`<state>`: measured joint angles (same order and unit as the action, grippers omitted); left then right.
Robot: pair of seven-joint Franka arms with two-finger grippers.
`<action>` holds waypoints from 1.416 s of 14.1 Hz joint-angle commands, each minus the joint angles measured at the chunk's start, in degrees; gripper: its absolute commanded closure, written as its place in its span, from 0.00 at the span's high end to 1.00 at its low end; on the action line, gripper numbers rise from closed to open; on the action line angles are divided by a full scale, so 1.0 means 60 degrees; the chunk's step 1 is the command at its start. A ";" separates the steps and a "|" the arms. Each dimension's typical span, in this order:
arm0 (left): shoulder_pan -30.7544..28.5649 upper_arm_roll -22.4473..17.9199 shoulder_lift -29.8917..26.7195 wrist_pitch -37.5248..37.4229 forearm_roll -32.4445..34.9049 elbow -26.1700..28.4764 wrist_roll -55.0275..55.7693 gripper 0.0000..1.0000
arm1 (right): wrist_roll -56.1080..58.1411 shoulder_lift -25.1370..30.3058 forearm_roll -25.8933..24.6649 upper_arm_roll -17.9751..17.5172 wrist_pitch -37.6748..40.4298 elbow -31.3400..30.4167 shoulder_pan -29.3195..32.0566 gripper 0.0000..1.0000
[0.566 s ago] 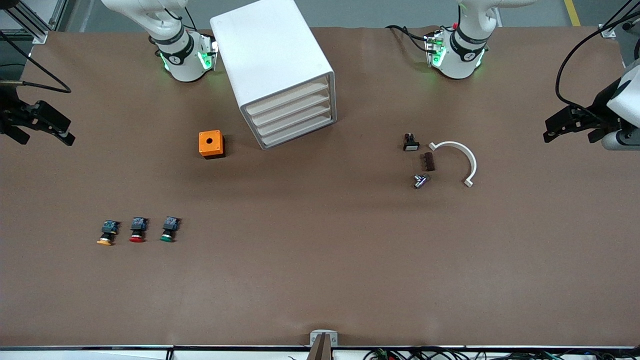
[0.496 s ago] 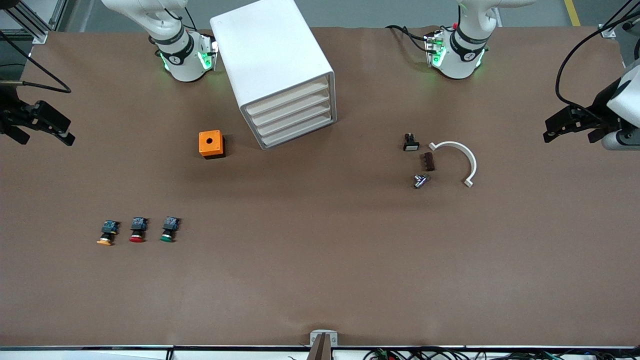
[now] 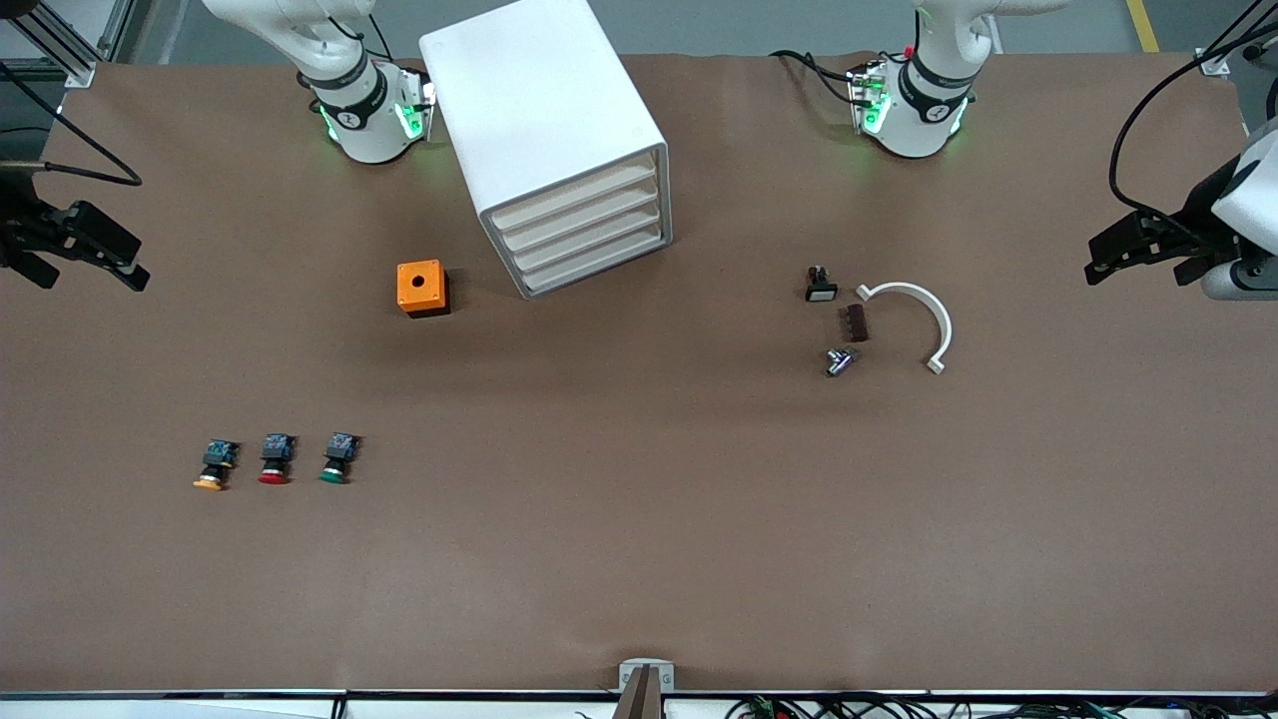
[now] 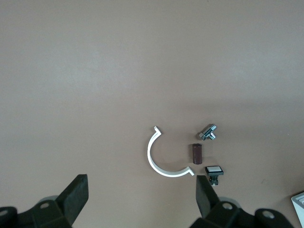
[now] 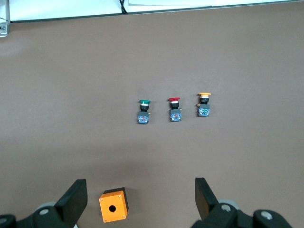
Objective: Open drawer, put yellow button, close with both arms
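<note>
The white cabinet (image 3: 544,120) stands near the robots' bases, and its topmost drawer (image 3: 574,198) is shut flush like the three under it. The yellow button (image 3: 212,467) lies near the right arm's end of the table, last in a row with a red-capped button (image 3: 275,459) and a green-capped one (image 3: 337,459). In the right wrist view the yellow button (image 5: 204,105) shows apart from the open, empty right gripper (image 5: 141,197). That right gripper (image 3: 95,278) hangs at the table's edge. My left gripper (image 3: 1133,275) hangs open at the left arm's end, its jaws (image 4: 141,197) empty.
An orange box (image 3: 421,288) with a round hole sits beside the cabinet, toward the right arm's end. Toward the left arm's end lie a white curved piece (image 3: 914,320), a brown block (image 3: 855,323), a metal fitting (image 3: 839,361) and a small black switch (image 3: 820,286).
</note>
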<state>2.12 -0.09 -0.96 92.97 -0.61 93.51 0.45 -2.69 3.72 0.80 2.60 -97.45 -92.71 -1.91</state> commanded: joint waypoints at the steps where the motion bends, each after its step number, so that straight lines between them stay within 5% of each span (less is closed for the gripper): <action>1: -0.0002 0.0029 0.0117 -0.0289 0.0088 -0.0205 0.0130 1.00 | 0.0008 -0.0034 0.0058 -0.0185 0.0099 0.0100 0.0376 1.00; 13: 0.1035 0.0337 0.2064 -0.0275 0.0000 -0.0190 0.1414 1.00 | 0.0302 -0.1482 -0.0045 -0.0185 -0.0602 -0.0426 0.0713 1.00; 17: 0.2148 0.0351 0.2459 -0.0508 -0.0247 -0.0350 0.3433 1.00 | 0.0989 -0.1790 -0.0030 -0.0185 -0.2985 -0.2006 0.1181 1.00; 20: 0.2648 0.0351 0.3176 -0.1693 -0.1826 -0.1096 0.6404 1.00 | 0.1806 -0.2434 0.0013 -0.0199 -0.4511 -0.2769 0.1577 1.00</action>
<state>16.68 2.30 14.60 87.14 -7.26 91.59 30.24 4.51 -9.56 0.80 2.56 -120.26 -106.62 5.05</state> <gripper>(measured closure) 0.000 0.000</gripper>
